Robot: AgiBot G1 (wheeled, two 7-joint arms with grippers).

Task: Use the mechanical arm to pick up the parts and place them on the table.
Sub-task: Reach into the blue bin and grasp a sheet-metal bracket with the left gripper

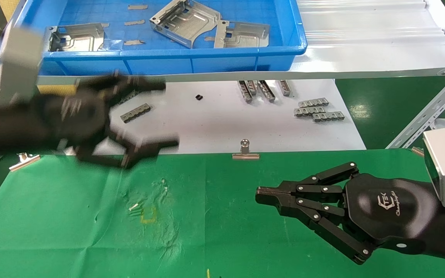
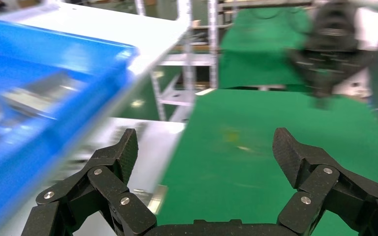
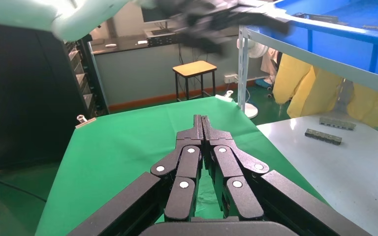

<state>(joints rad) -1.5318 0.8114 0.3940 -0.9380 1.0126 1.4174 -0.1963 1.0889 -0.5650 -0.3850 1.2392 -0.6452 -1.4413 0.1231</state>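
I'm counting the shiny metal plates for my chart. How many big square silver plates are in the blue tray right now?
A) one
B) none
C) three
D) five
C: the head view shows three parts inside the blue tray, one at its left, one in the middle and one to the right, while none lies on the green table yet.
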